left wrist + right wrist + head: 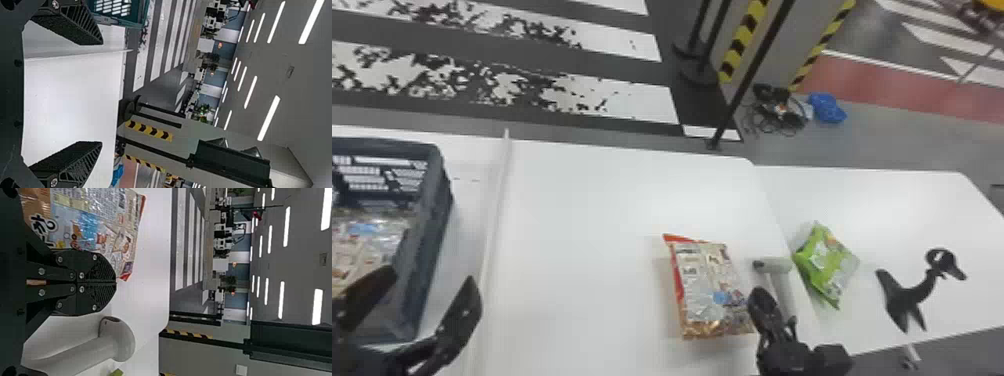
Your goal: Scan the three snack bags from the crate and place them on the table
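Silver-backed with orange-red edges, one snack bag [714,292] lies on the first of two white worktops [582,210]. A second, the green bag [827,265], rests on the right-hand worktop [892,200]. Inside the one dark plastic crate [429,230], at the far left, there is what looks like a single silvery bag [369,240], though its lower part is hidden, so I can't be certain of the count.

Two hands show. The left hand [429,286] is at the crate's near end, its two fingers spread wide with nothing between them. The right hand [763,302] is near the silver-backed bag's edge, its two fingers pressed together and holding nothing; whether they touch the bag I cannot tell.

One pale grey scanner [777,265] lies between the silver-backed and green bags. One black curved stand [912,297] sits to the right of the green bag.
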`<state>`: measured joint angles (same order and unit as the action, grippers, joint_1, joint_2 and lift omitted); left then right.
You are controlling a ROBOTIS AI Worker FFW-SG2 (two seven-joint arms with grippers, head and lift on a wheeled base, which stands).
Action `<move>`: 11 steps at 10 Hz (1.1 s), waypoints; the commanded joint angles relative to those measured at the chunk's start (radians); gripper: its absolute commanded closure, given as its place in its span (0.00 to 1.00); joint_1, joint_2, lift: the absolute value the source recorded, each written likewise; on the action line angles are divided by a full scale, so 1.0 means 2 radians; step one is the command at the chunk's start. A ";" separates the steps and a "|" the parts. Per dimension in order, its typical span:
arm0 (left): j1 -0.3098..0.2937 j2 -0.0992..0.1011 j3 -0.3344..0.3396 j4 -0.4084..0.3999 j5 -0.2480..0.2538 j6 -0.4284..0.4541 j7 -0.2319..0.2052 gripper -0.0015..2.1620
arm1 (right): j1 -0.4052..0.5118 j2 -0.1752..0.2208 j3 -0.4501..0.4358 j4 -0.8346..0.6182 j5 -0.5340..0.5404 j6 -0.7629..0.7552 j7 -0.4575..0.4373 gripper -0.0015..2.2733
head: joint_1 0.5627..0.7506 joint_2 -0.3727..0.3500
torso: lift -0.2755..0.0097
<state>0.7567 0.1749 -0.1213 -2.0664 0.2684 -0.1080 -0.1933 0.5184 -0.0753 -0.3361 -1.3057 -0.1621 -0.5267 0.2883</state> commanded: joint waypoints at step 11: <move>-0.004 0.000 0.012 0.008 0.014 0.000 -0.008 0.04 | -0.047 0.002 0.071 -0.005 0.046 0.068 0.003 0.96 | 0.70 0.16 | 0.84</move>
<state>0.7491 0.1749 -0.0994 -2.0514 0.2922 -0.1086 -0.2112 0.4269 -0.0718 -0.1954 -1.3289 -0.0736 -0.3894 0.2940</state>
